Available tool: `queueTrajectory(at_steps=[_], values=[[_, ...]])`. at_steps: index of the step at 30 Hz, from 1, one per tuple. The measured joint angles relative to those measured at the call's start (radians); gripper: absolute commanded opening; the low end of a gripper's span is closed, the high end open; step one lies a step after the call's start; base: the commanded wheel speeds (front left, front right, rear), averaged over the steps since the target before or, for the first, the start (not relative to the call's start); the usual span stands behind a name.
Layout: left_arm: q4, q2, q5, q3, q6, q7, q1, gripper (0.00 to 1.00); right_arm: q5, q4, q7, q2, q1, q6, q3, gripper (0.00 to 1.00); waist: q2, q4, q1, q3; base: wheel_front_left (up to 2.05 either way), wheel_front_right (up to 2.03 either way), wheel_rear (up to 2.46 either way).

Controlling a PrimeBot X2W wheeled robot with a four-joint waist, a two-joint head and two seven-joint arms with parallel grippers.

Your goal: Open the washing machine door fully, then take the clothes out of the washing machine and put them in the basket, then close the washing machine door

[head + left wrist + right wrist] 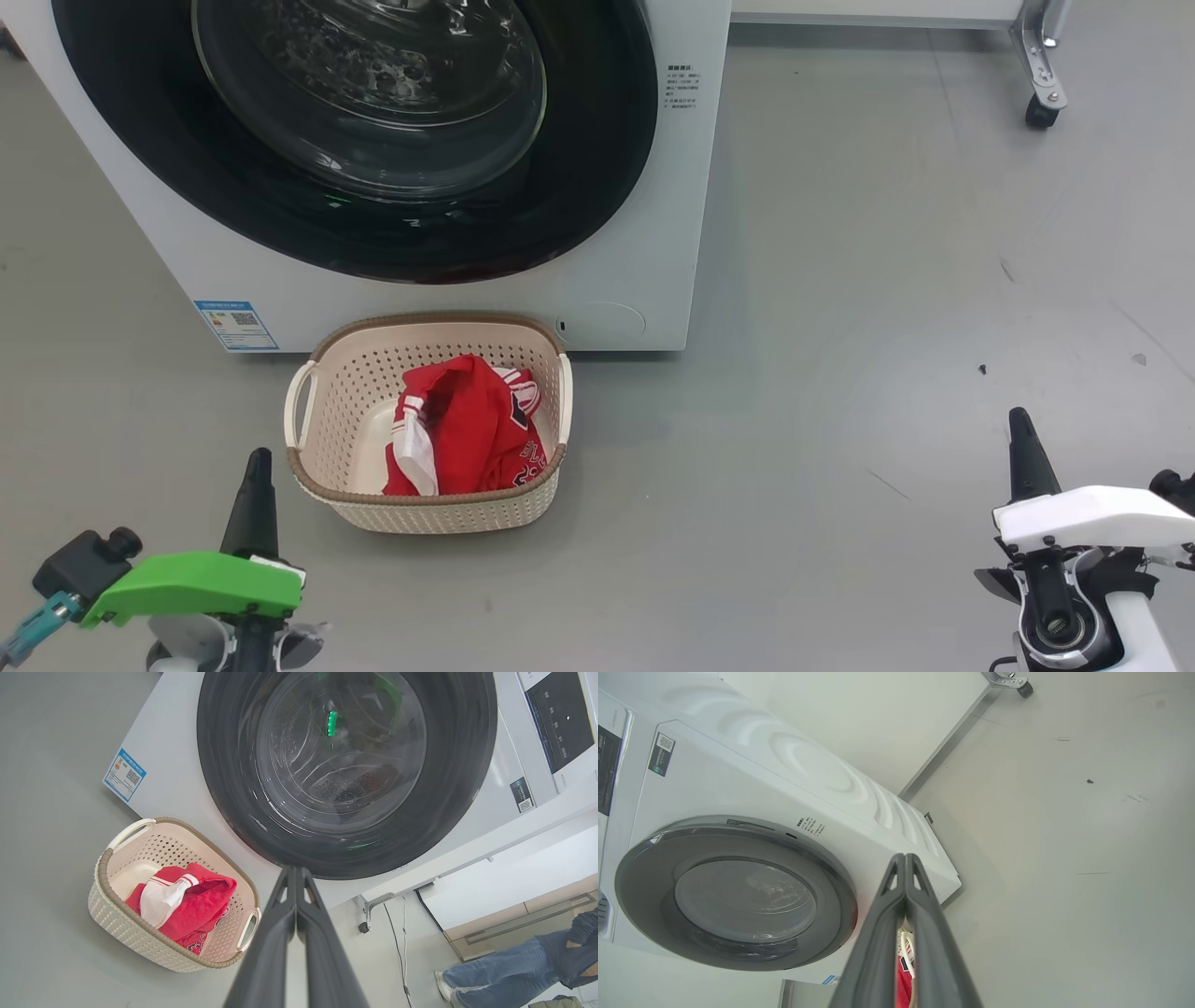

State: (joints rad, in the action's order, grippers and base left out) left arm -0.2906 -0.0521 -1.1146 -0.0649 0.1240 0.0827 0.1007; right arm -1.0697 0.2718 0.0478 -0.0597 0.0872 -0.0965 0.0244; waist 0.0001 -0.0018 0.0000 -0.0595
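The washing machine (644,280) stands at the top of the head view, its black-rimmed door (373,140) lying flat against the front, closed. Right in front of it on the floor sits the cream basket (308,467), holding the red clothes (467,429) with white trim. My left gripper (257,467) is shut and empty, low left, just left of the basket. My right gripper (1020,425) is shut and empty, far right over bare floor. In the left wrist view the door (345,770), basket (117,924) and clothes (201,910) show beyond the gripper (295,872). The right wrist view has the door (738,896) behind the gripper (905,858).
A metal leg with a caster (1041,112) stands at the far right back. A person's legs in jeans (495,970) stand beside the machine in the left wrist view. Grey floor (887,327) stretches wide to the right of the machine.
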Motion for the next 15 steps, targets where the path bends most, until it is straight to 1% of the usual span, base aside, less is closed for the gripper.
queueTrajectory(at_steps=[3, 15], values=[[0.002, -0.002, -0.042, 0.003, 0.000, -0.011, 0.000, 0.00, -0.039, 0.000, -0.010, 0.001, 0.000, -0.007, 0.007, 0.00, 0.0000, 0.000, 0.0000, 0.004, 0.00, 0.00, 0.00], [0.006, -0.010, -0.187, 0.023, 0.000, -0.044, -0.003, 0.00, -0.183, 0.001, -0.051, 0.005, 0.000, -0.008, 0.035, 0.00, 0.0000, 0.000, 0.0000, 0.020, 0.00, 0.00, 0.00]])
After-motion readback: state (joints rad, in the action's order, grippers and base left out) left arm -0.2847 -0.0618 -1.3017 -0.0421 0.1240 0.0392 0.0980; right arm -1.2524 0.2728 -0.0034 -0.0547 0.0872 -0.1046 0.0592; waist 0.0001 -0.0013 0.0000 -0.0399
